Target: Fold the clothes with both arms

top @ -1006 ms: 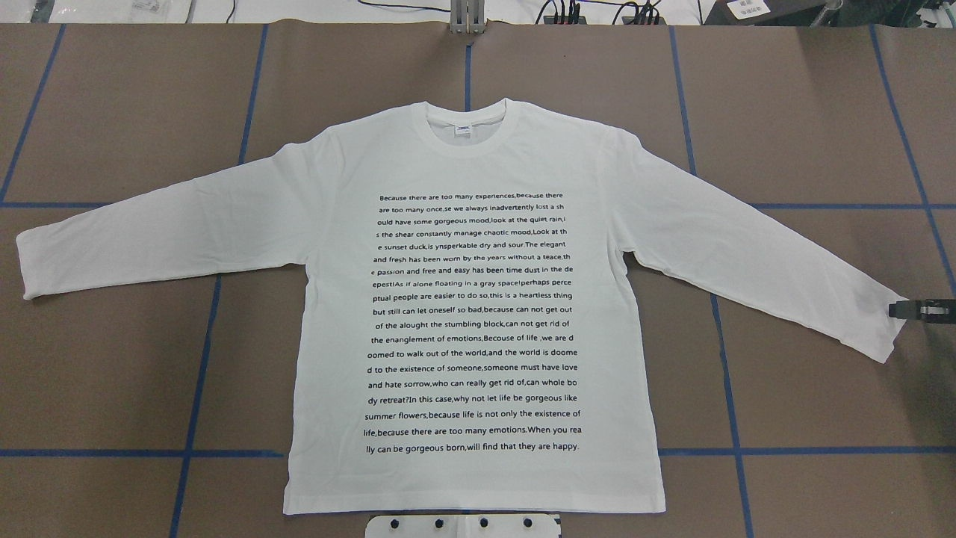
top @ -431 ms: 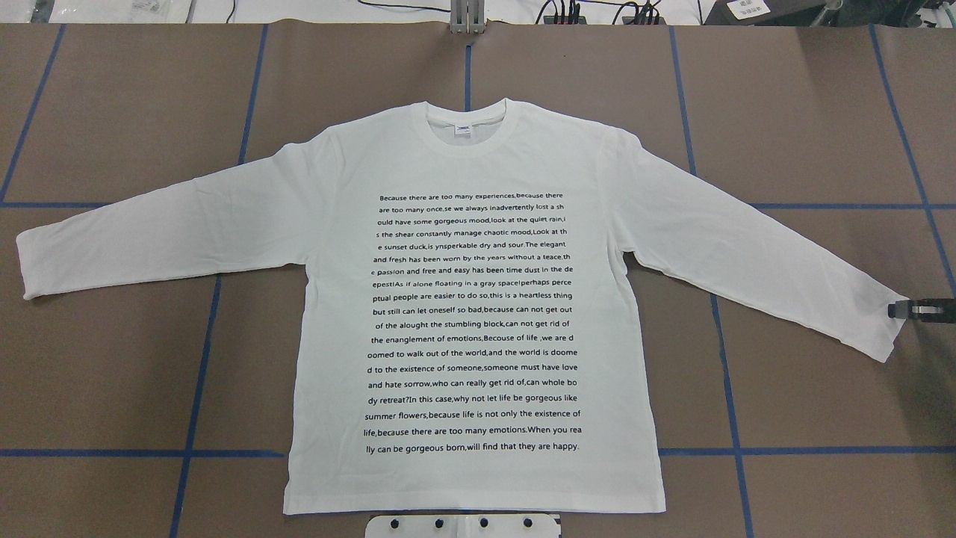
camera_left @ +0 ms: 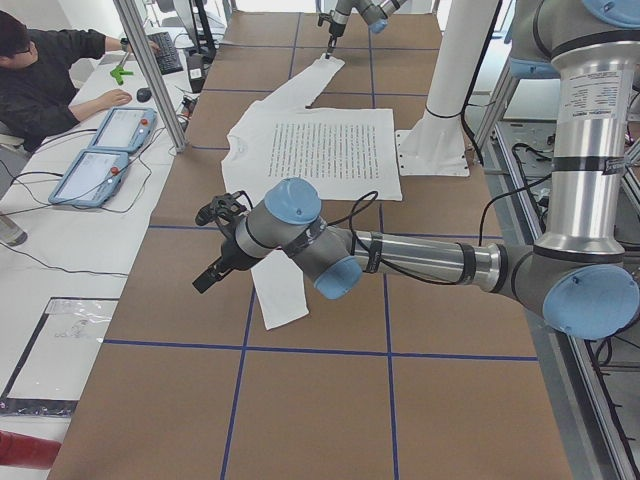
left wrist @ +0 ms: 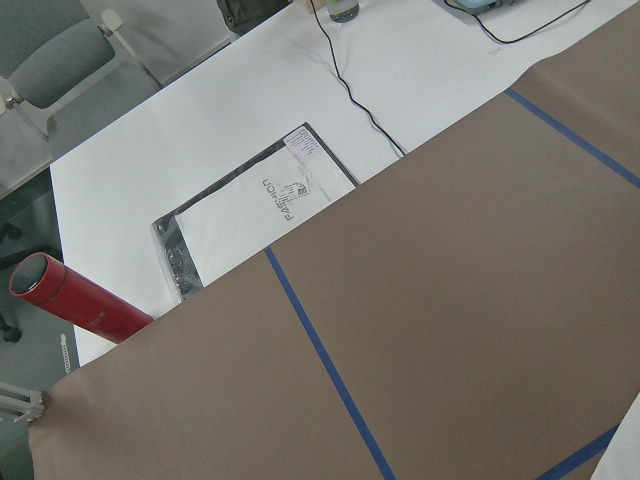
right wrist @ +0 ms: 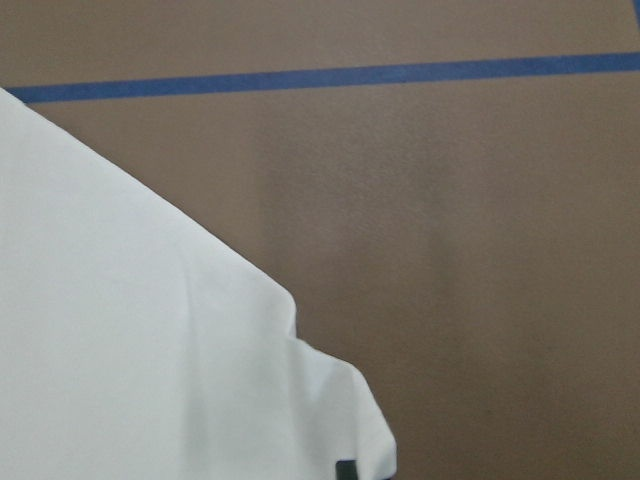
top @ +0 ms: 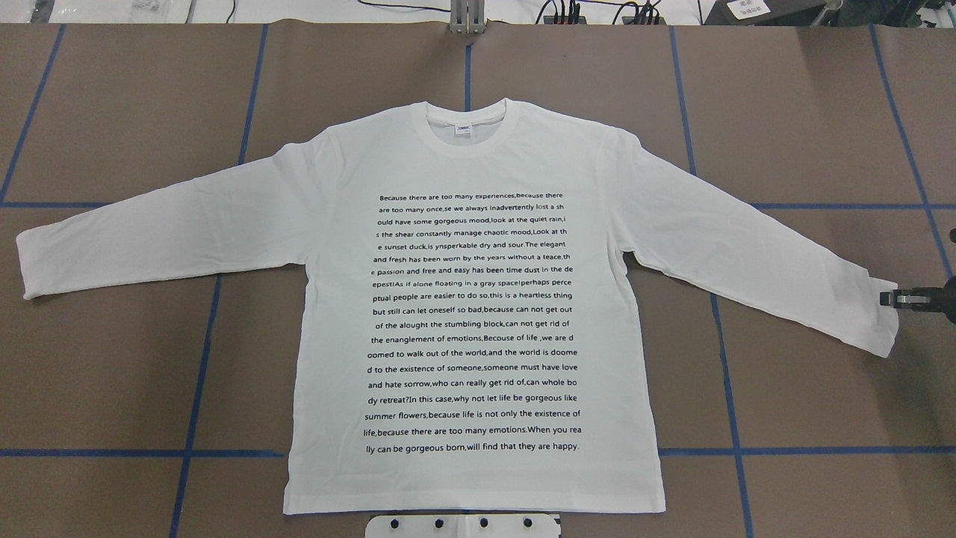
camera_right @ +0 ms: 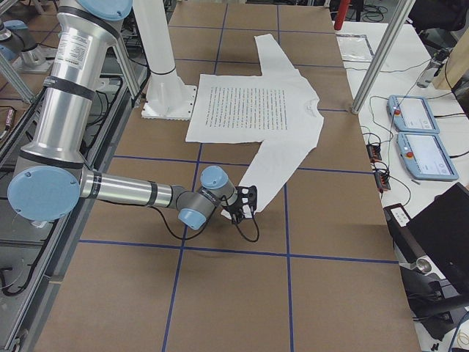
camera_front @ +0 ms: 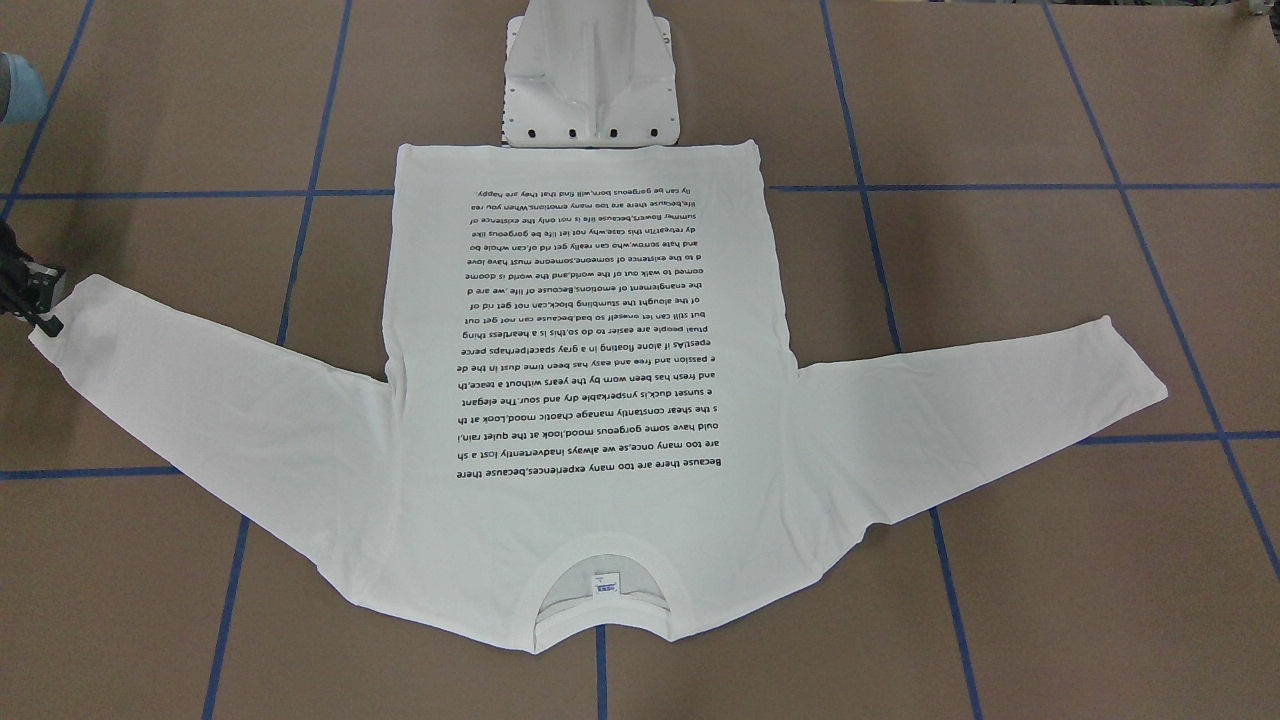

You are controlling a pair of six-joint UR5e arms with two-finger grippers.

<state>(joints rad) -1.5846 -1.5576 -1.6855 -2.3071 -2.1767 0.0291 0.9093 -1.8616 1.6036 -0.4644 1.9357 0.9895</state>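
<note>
Item: one white long-sleeved T-shirt (top: 478, 299), spread flat and print side up on a brown paper-covered tabletop (top: 806, 119) ruled with blue tape lines (top: 97, 453). A block of black printed text (top: 472, 323) is centred on the body. The ribbed round neck (top: 469, 147) lies on the side away from the robot, with a small neck label (top: 464, 129) inside it. The hem lies just beside a white metal pedestal (camera_front: 590, 75). Both sleeves are spread outward and slant toward the hem side. Right hand (top: 894, 299): low at the tabletop, fingers closed on the edge of the right sleeve's cuff (top: 885, 329), where the cloth is slightly puckered. Left hand (camera_left: 207, 248): raised above the tabletop near the left sleeve's cuff (camera_left: 280, 310). It is open.
</note>
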